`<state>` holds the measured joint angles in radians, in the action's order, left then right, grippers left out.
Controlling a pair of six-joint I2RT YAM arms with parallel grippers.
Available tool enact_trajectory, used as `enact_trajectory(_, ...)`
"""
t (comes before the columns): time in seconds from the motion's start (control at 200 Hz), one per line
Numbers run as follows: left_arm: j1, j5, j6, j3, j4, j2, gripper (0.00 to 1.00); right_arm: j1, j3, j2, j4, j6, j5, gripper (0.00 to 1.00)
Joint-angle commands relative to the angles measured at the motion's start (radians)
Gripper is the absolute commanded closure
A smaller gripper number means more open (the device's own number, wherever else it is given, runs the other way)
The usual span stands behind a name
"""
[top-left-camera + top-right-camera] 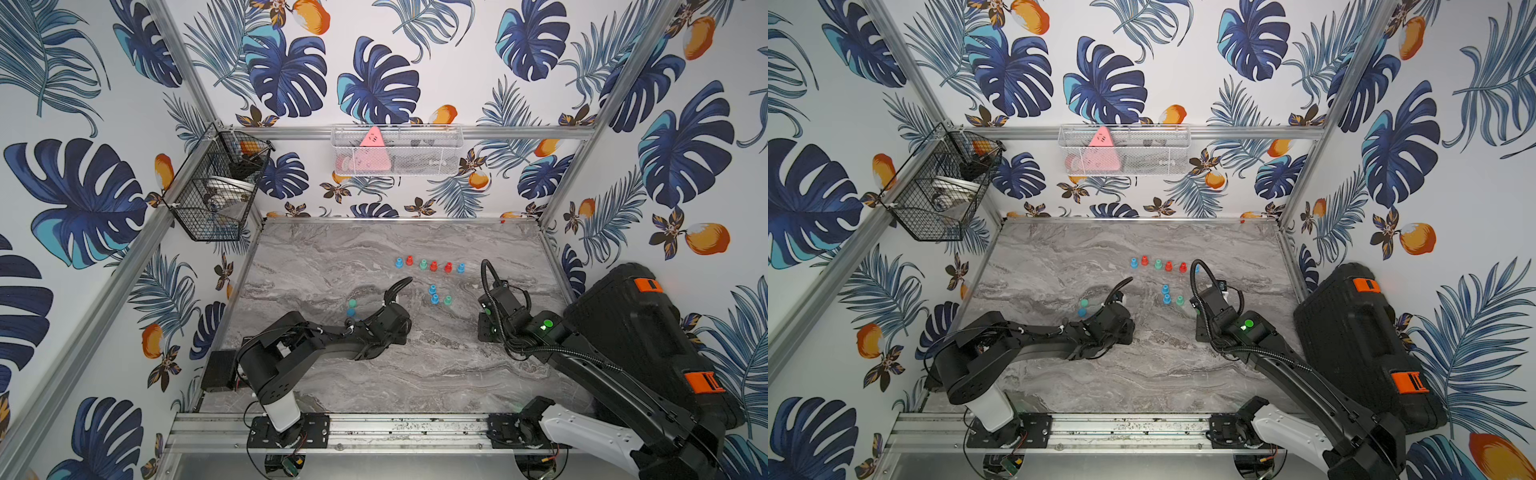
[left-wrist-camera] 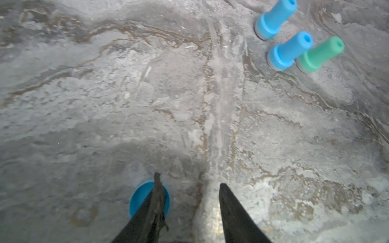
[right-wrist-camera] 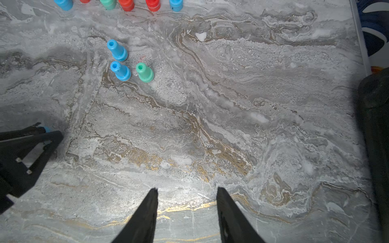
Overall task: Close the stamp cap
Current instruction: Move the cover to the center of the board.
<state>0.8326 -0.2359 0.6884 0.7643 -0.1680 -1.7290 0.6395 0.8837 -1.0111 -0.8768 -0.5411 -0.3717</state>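
Both jaws stood apart over the desk (image 2: 189,105).
Left gripper (image 2: 189,178) held nothing, a blue cap (image 2: 140,196) partly under one jaw; right gripper (image 3: 187,189) was empty.

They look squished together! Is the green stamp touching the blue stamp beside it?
Apart. The right wrist view shows bare table between the green stamp and blue stamp.

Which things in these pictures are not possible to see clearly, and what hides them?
- Left wrist view: blue cap, half behind a finger of the left gripper; contact unclear.
- Right wrist view: far row of stamps, cut by the picture edge.
- Both top views: left gripper's jaws, hidden under its arm.
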Motion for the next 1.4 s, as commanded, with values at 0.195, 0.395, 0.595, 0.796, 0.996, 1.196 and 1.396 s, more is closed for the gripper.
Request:
enact_trajectory(0.195, 0.119, -0.012, 0.054, 0.083, 0.172, -0.081, 0.53, 0.002, -0.003, 0.012, 0.013, -0.004, -0.008, 0.51)
enact_trajectory(0.395, 0.130, -0.030, 0.042, 0.123, 0.204, -0.083, 0.53, 0.001, -0.003, 0.015, 0.015, -0.003, -0.008, 0.51)
enact_trajectory(0.595, 0.134, -0.045, 0.020, 0.158, 0.242, -0.058, 0.53, 0.002, -0.003, 0.016, 0.016, -0.001, -0.007, 0.51)
enact_trajectory(0.796, 0.135, -0.056, 0.001, 0.185, 0.265, -0.026, 0.53, 0.001, -0.004, 0.015, 0.018, -0.001, -0.007, 0.51)
enact_trajectory(0.996, 0.135, -0.068, -0.020, 0.201, 0.271, 0.004, 0.53, 0.002, -0.003, 0.012, 0.015, -0.004, -0.008, 0.51)
enact_trajectory(1.196, 0.136, -0.078, -0.044, 0.237, 0.306, 0.034, 0.53, 0.001, -0.005, 0.019, 0.018, -0.002, -0.010, 0.51)
enact_trajectory(1.396, 0.136, -0.087, -0.057, 0.250, 0.339, 0.089, 0.53, 0.001, -0.005, 0.020, 0.018, -0.003, -0.009, 0.51)
